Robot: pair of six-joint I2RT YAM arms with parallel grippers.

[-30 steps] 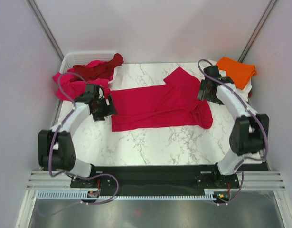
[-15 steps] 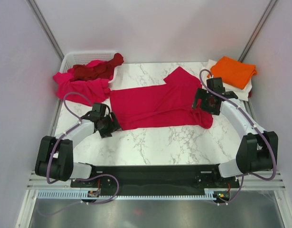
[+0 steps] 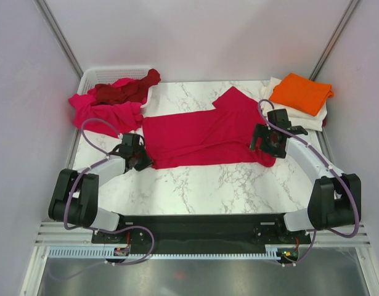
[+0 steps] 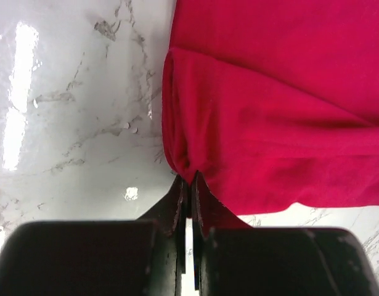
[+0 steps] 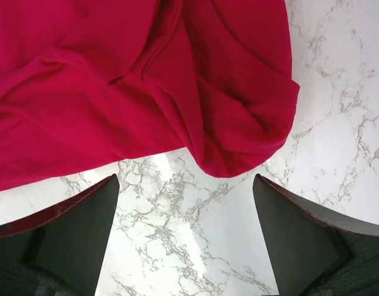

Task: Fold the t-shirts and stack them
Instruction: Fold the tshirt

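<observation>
Over the last second both arms have dropped toward the near edge of the crimson t-shirt [image 3: 201,135]. The left gripper [image 3: 140,161] has gone from the shirt's 9 o'clock edge to its 8 o'clock corner, and the right gripper [image 3: 266,145] has come back from the sleeve at 2 o'clock to the bunched corner at 4 o'clock. The shirt's near-left corner now sits slightly inward of its former line. The crimson t-shirt lies spread across the middle of the marble table [image 3: 201,185], long axis left to right, one sleeve pointing to 1 o'clock. In the left wrist view the left gripper [image 4: 189,179] is clenched on the shirt's corner, the cloth puckered into a small fold at the fingertips. In the right wrist view the right gripper [image 5: 186,179] is released, fingers [image 5: 84,228] spread wide, the rounded, folded corner of the shirt between them at 12 o'clock; contact with the cloth cannot be told. At the table's 10 o'clock the magenta-pink t-shirt [image 3: 100,114] and the dark maroon t-shirt [image 3: 124,91] lie heaped over the rim of the white basket [image 3: 93,75]. At 2 o'clock the orange t-shirt [image 3: 301,92] lies folded on the cream-white t-shirt [image 3: 318,114].
</observation>
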